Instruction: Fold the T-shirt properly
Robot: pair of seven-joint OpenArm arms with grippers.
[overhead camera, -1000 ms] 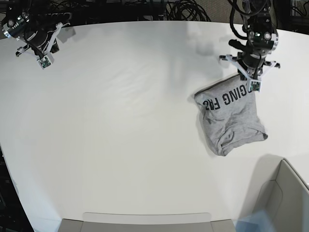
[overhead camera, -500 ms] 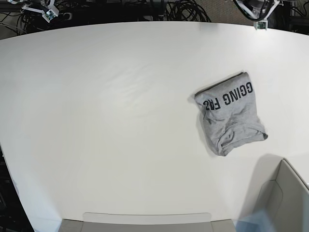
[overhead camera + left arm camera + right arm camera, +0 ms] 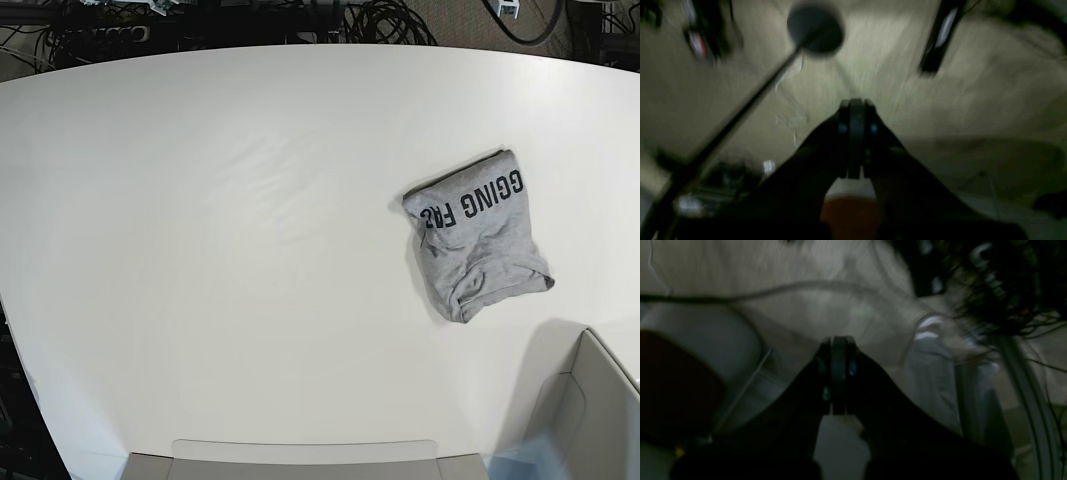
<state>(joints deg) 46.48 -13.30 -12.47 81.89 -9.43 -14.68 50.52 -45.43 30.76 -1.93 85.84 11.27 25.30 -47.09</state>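
The T-shirt lies folded into a small grey bundle on the right part of the white table, with dark block lettering face up along its far edge. Neither arm is over it; both have left the base view almost entirely. In the blurred left wrist view my left gripper is shut, fingers pressed together with nothing between them, pointing off the table at a dim floor. My right gripper is likewise shut and empty in the right wrist view, facing cables and floor.
A grey bin stands at the near right corner. A flat grey tray edge runs along the near side. Black cables lie behind the table's far edge.
Both arms have pulled back past the table's far edge, out of the base view. The left gripper was beside the shirt's far edge a second ago. The shirt has not moved.
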